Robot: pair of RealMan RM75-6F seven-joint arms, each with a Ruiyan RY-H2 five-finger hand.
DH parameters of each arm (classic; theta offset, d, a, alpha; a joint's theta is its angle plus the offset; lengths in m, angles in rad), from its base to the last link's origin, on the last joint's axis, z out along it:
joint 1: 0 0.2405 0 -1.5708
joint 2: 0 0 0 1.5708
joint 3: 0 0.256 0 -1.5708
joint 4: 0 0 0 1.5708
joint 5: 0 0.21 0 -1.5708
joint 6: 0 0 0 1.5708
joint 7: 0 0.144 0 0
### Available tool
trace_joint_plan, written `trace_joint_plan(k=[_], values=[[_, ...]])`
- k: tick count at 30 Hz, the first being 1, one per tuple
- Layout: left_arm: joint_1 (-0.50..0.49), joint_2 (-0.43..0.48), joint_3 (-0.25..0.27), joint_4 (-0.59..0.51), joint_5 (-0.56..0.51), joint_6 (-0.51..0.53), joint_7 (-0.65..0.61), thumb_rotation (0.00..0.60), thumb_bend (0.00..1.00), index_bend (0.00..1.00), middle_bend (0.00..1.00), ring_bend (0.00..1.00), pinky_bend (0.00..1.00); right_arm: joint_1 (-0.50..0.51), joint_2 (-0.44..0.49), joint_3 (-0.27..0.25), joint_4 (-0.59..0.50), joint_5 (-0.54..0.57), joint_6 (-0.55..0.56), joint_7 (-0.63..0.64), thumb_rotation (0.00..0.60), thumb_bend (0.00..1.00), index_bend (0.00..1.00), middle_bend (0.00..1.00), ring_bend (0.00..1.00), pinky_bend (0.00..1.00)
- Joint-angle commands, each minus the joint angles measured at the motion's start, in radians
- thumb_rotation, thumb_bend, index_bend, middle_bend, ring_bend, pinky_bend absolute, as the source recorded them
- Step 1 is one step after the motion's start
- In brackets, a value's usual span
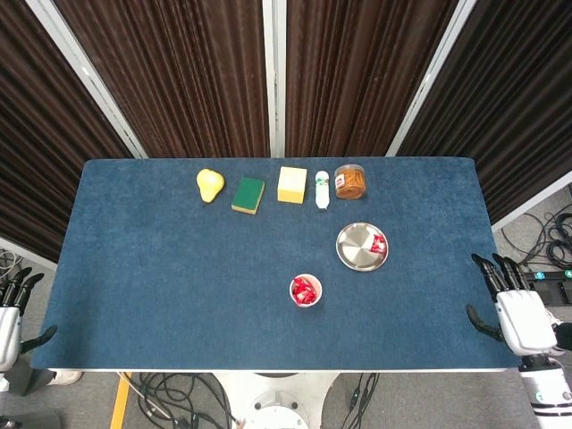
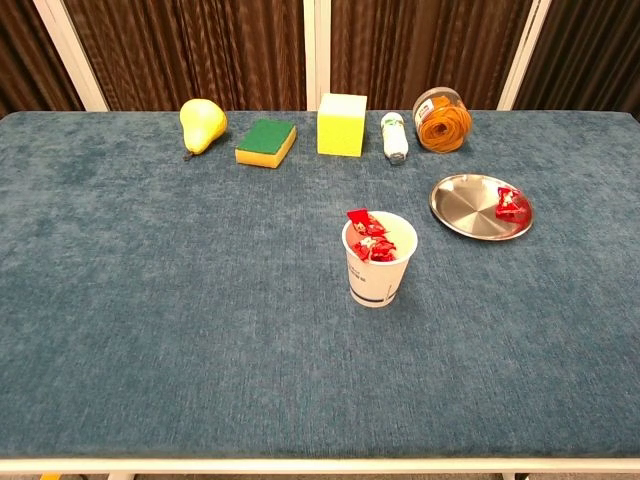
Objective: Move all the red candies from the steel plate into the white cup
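A: What sits along the back of the table?

B: A row: a yellow pear, a green sponge with a yellow underside, a pale yellow block, a small white bottle lying on its side, and a clear jar of something orange-brown, tipped toward the camera in the chest view. All stand well apart from the cup and the plate. Nothing lies between those two.

A: And the candies?

B: One red candy, crinkly wrapper with a white patch, lies on the right part of the round steel plate. Several more red candies fill the white paper cup, one poking above the rim. The cup stands upright near the middle of the table, just left of and nearer than the plate.

A: Any writing?

B: A dark mark low on the cup's wall and print on the bottle's label, both too small to read.

A: The hands?

B: The right hand is off the table's right edge, fingers spread, holding nothing. The left hand is off the left edge, fingers likewise apart and empty. The chest view shows neither.
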Motion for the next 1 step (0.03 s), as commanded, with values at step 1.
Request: trace_joint_plan(k=[1], values=[[-0.001,0.003,0.004,-0.011,0.004,-0.002,0.010,0.600,0.00,0.22,0.21,0.21,0.20,-0.050,-0.009,-0.007,0.040,-0.039,0.047,0.020,0.600,0.33,0.00,0.11,0.00,0.00]])
